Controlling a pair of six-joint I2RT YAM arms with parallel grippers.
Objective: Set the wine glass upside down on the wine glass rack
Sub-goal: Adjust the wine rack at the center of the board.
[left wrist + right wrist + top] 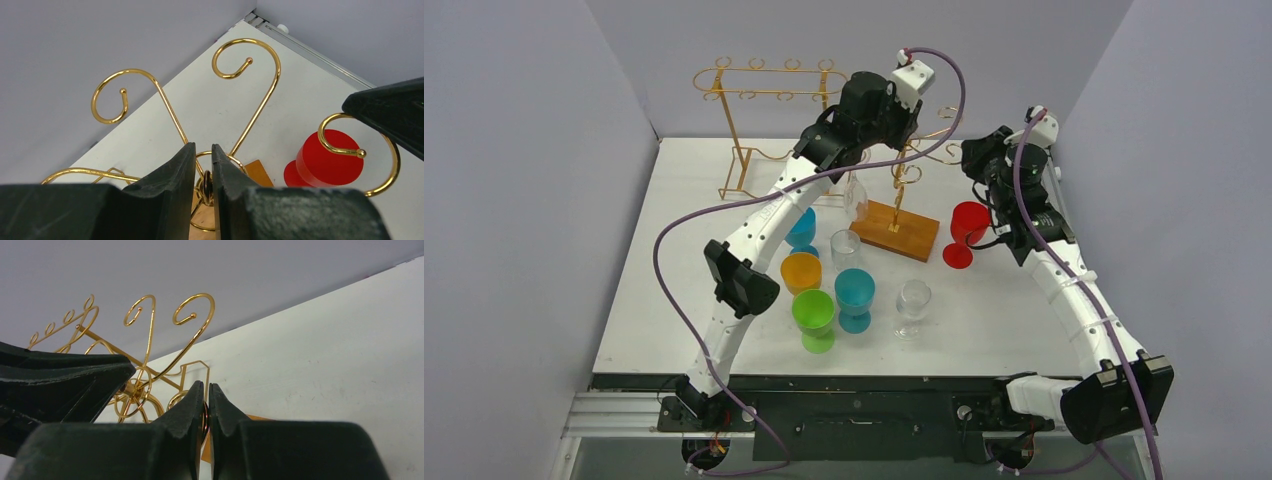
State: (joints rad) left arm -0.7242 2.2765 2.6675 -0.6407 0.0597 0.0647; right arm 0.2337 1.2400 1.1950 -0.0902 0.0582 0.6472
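Note:
The gold tree-shaped wine glass rack point(903, 172) stands on a wooden base point(904, 232). My left gripper point(902, 138) sits over the rack's hub. In the left wrist view its fingers point(203, 147) are nearly together around a thin gold ring. My right gripper point(972, 158) is at the rack's right side. In the right wrist view point(206, 386) it is shut on another gold ring. A clear wine glass point(856, 197) shows under the left arm beside the rack; I cannot tell whether it hangs or stands. A red glass point(967, 232) stands upright below the right gripper.
A second gold rack point(764, 92) stands at the back left. Blue point(802, 230), orange point(801, 270), green point(814, 316) and teal point(855, 296) glasses and two clear ones point(845, 245) point(913, 300) stand at mid table. Grey walls enclose three sides.

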